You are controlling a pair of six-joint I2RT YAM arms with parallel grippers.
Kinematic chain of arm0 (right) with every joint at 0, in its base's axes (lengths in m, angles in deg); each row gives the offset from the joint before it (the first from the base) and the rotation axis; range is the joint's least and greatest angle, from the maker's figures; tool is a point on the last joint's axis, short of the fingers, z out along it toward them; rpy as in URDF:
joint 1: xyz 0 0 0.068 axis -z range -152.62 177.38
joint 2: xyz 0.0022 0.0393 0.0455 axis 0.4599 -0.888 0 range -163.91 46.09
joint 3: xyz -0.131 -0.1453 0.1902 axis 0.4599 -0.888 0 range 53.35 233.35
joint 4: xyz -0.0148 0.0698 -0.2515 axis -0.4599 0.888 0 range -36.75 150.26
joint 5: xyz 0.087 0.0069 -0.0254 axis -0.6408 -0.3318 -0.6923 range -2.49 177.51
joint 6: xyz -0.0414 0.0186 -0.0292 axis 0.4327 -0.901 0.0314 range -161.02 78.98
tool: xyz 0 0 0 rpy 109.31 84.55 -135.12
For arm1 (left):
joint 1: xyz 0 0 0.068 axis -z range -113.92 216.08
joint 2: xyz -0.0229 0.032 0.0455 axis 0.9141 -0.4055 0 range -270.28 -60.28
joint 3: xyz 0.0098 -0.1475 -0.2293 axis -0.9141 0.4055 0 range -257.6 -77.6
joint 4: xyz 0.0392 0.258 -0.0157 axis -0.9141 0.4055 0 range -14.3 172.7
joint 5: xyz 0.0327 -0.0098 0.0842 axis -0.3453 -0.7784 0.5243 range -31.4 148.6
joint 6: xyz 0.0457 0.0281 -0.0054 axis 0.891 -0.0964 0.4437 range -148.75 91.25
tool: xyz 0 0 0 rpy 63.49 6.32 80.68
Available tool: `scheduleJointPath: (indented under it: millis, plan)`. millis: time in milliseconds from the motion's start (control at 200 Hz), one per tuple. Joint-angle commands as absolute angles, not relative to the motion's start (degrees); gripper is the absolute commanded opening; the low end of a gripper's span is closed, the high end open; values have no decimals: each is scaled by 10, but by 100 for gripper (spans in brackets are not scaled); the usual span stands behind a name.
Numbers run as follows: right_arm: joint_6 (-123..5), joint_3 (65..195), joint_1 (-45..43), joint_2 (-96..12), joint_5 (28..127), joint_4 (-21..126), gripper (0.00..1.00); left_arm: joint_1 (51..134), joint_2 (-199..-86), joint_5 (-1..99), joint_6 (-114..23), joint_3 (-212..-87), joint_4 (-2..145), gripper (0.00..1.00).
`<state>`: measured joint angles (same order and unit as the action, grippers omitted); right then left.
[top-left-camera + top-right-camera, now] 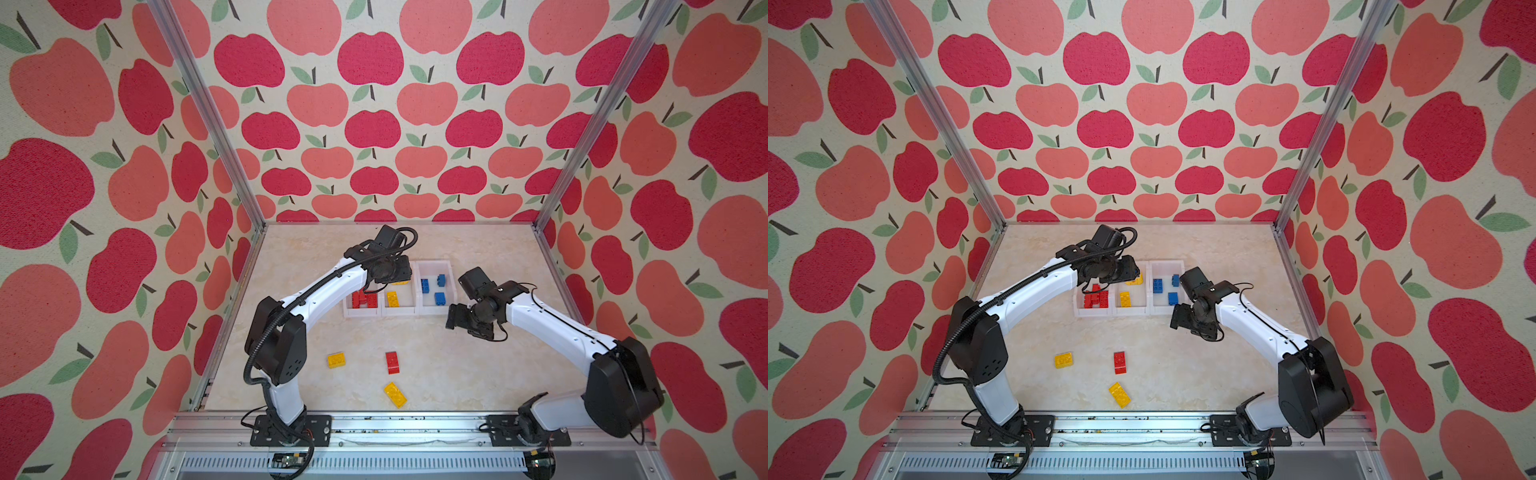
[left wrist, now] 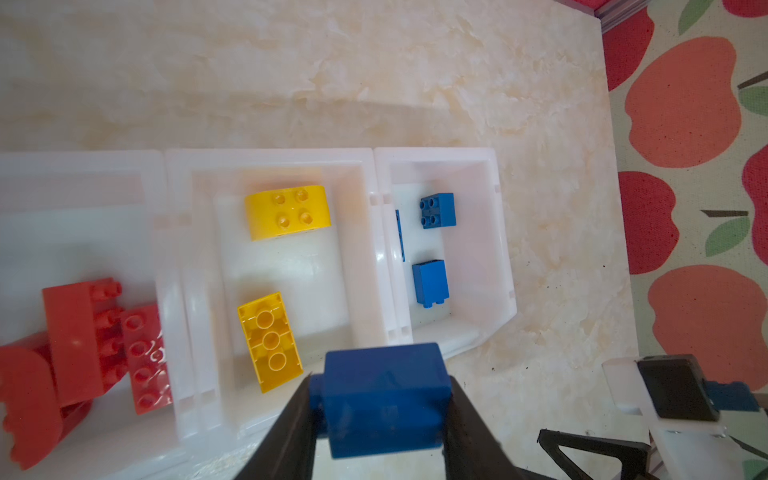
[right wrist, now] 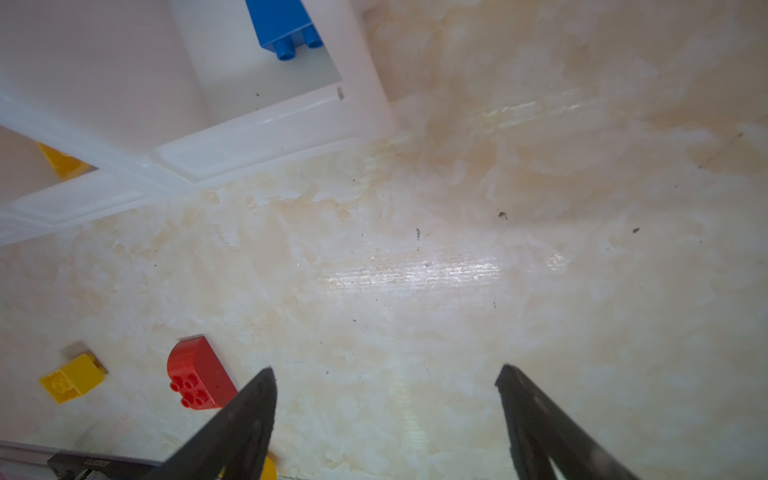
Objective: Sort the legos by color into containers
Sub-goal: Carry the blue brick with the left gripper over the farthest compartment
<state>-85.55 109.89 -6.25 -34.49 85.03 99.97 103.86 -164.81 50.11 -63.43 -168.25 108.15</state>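
Light was bright, even and diffuse, shadows faint. Just ahead of the right gripper [image 3: 386, 370], a glare streak whitened the table [image 3: 415, 270]. Beyond the left gripper [image 2: 381, 380], the containers [image 2: 270, 160] were well exposed, walls easy to separate. The blue brick [image 2: 384, 407] it held looked soft. In both top views the frame posts [image 1: 209, 116] [image 1: 936, 116] splayed outward.
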Motion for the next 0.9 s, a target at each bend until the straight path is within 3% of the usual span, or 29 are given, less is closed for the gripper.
scheduleJointPath:
  millis: [0,895]
  plan:
    - [-867,1089,-60,-326,856,1009,87,1048,-1680,472,-607,-1724,1067,31]
    - [-865,1082,-59,-295,865,1032,88,1084,-1927,422,-574,-1961,1139,31]
